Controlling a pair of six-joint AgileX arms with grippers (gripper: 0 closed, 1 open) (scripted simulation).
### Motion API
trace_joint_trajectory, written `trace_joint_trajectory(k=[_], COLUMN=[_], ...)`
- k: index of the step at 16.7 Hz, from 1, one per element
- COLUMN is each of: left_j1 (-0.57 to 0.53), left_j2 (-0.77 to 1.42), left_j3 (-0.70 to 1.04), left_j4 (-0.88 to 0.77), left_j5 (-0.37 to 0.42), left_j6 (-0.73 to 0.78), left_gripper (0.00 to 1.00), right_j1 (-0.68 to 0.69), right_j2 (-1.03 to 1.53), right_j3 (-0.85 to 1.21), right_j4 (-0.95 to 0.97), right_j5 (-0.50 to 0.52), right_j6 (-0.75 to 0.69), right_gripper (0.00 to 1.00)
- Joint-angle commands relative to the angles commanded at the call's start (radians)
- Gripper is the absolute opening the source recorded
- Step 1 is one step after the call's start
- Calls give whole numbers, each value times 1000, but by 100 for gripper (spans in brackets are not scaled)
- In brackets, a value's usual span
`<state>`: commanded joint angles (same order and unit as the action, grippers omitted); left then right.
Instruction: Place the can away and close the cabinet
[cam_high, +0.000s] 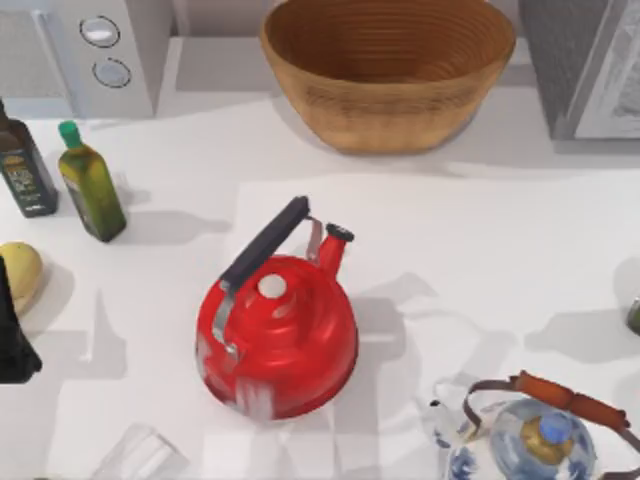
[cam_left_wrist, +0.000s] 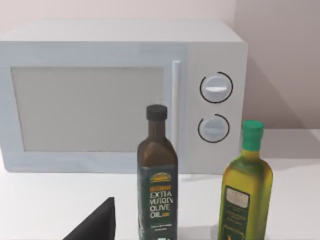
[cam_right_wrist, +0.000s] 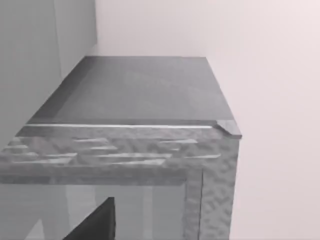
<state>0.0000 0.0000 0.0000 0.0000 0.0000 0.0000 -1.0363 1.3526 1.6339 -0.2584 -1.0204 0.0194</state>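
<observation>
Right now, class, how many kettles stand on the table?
2. The red kettle sits near the table's middle; the white kettle with blue patterns is at the top view's lower right corner, cut off by the edge. Others may be hidden.

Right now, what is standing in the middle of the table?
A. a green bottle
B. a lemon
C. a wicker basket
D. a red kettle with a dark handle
D: the top view shows the red kettle in the middle, with the green bottle off to the left and the basket at the back.
</observation>
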Motion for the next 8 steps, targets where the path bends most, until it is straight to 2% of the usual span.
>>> trace_joint_trajectory(k=[4,8], left_j1=[0,0], left_j2=[0,0], left_j3=[0,0], left_j4=[0,0], left_j5=[0,0], left_j6=[0,0], left_gripper=[100,100], right_j1=[-4,-4], right_j2=[-6,-7], right_j3=[111,118], right_j4=[-121,-128], right_j5=[-11,-12], right_j6=[2,2], right_gripper=[100,100])
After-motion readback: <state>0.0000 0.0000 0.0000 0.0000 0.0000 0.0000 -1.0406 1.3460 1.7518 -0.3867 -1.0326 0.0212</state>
